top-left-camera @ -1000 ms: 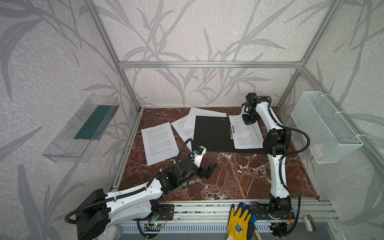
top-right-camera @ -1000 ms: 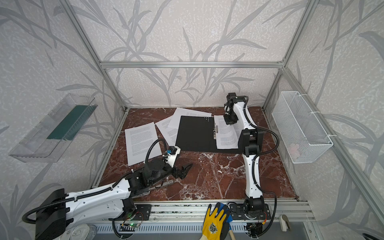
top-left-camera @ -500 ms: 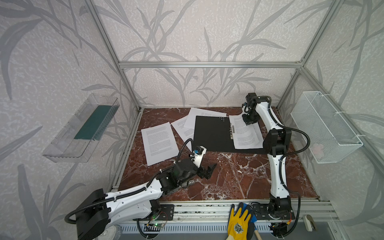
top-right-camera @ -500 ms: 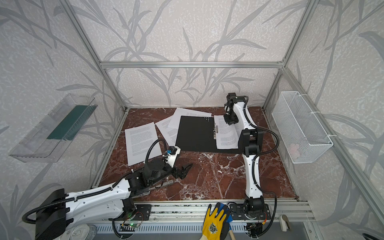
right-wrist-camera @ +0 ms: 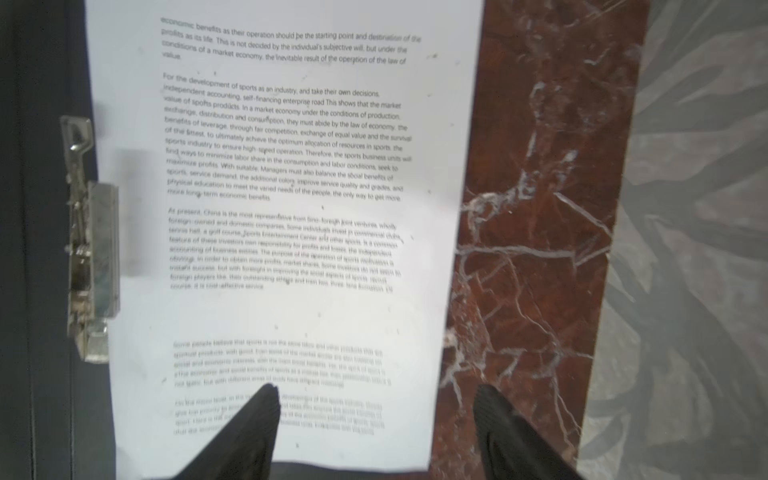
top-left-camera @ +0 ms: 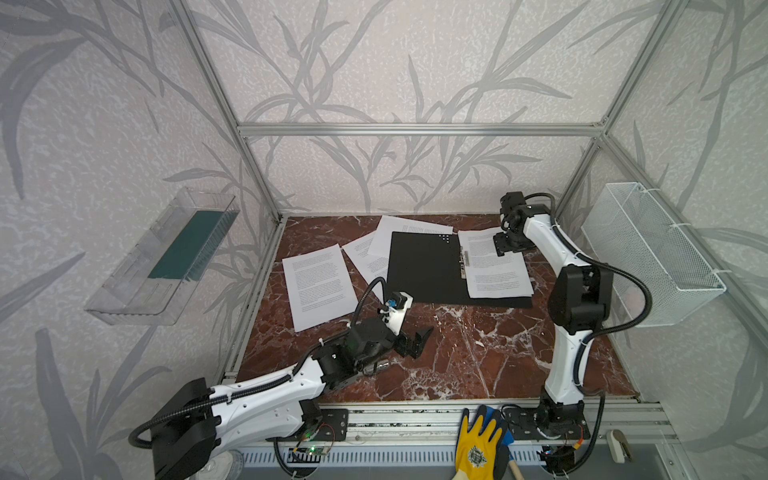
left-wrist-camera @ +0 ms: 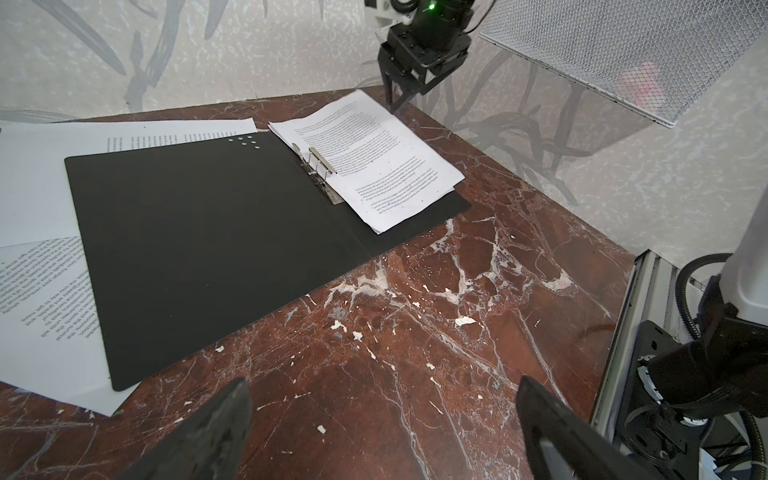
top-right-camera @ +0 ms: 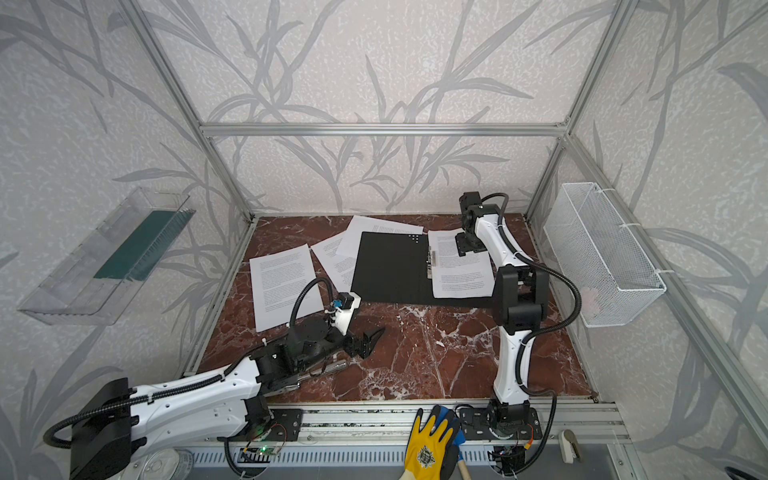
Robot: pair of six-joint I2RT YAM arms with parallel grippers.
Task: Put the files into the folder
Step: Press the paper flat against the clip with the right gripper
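The folder lies open on the marble table, black inside up, with its metal clip at the spine. A stack of files lies flat on its right half. More files lie loose to the left: one sheet alone, two others partly under the folder. My right gripper hangs open over the stack's far end, one finger above the paper, the other above the marble. My left gripper is open over bare marble near the front.
A white wire basket hangs on the right wall. A clear tray with a dark green slab is fixed to the left wall. A yellow glove lies on the front rail. Aluminium posts frame the table.
My right gripper has gone from shut to open above the far end of the stack. Only my left arm has stayed where it was.
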